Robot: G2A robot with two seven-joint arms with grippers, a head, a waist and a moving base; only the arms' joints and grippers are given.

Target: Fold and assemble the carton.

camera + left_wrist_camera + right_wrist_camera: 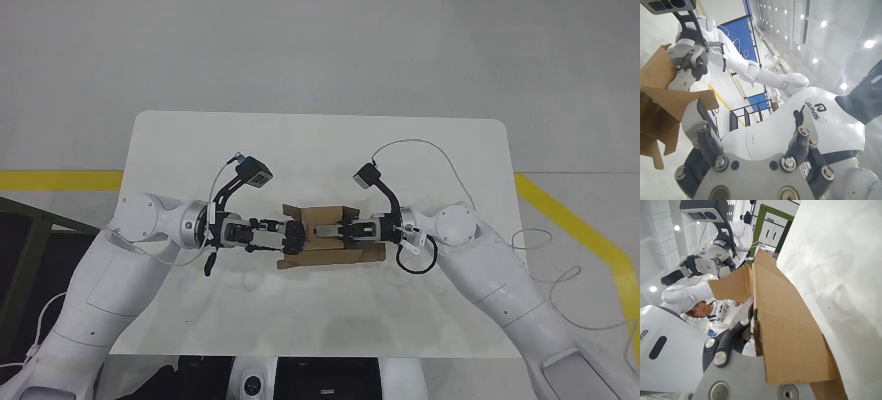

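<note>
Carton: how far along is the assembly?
Early. Done: the carton looks opened out from flat. In hand: the left gripper, fingers open, sits at one end by a loose flap; the right gripper is at the other end. Left: folding in the flaps and closing it.

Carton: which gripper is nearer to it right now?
Right, narrowly. The right gripper extends inside the carton at one end; the left gripper sits at the opposite end, jaws open, beside a flap.
</note>
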